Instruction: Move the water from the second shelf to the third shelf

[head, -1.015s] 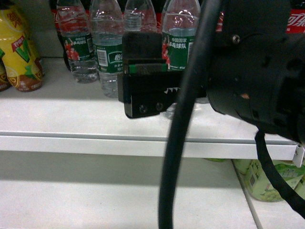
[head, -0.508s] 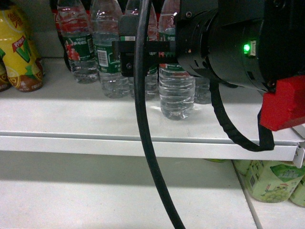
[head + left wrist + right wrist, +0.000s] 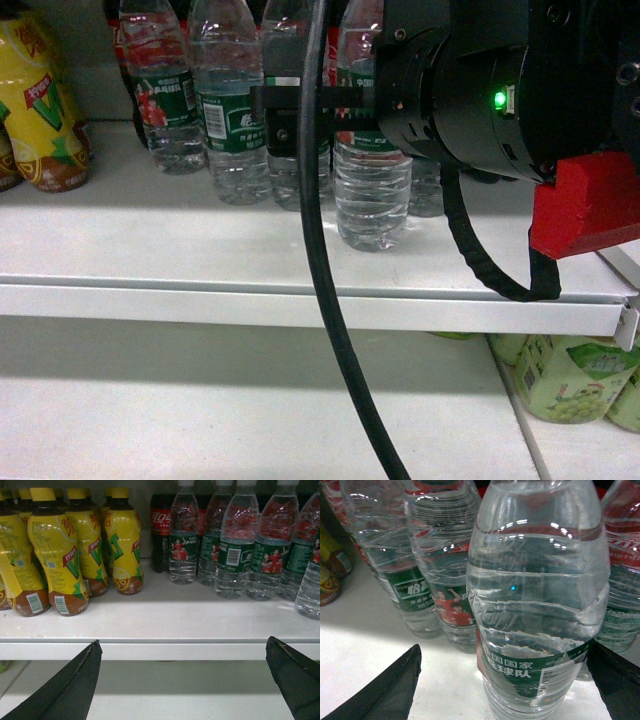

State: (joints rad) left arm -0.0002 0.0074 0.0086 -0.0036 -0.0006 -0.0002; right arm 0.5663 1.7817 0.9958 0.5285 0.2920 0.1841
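**Right gripper at the front water bottle on a white shop shelf**

A white metal shelf (image 3: 150, 240) with a pale front lip is seen under shop lighting, with a second white shelf (image 3: 200, 410) below it. The water (image 3: 537, 605), a clear ribbed bottle with a green label, is stood at the front of the upper shelf, right of centre in the head view, ahead of the other water bottles (image 3: 225, 100) lined up behind and to its left. The bottle is framed closely by the right gripper (image 3: 510, 680), whose dark fingers (image 3: 385, 690) are spread wide to either side of it; no contact can be made out. In the head view much of the bottle is covered by the right arm (image 3: 480, 90), from which a black cable (image 3: 320, 300) is hung down.

The left gripper (image 3: 192, 680) is held with its fingers apart, low before the shelf edge and gripping nothing. Yellow-labelled tea bottles (image 3: 65, 550) are ranged on the left, with a cola bottle (image 3: 161, 530) between them and the water. Green-labelled bottles (image 3: 575, 380) are seen on the lower shelf at right.
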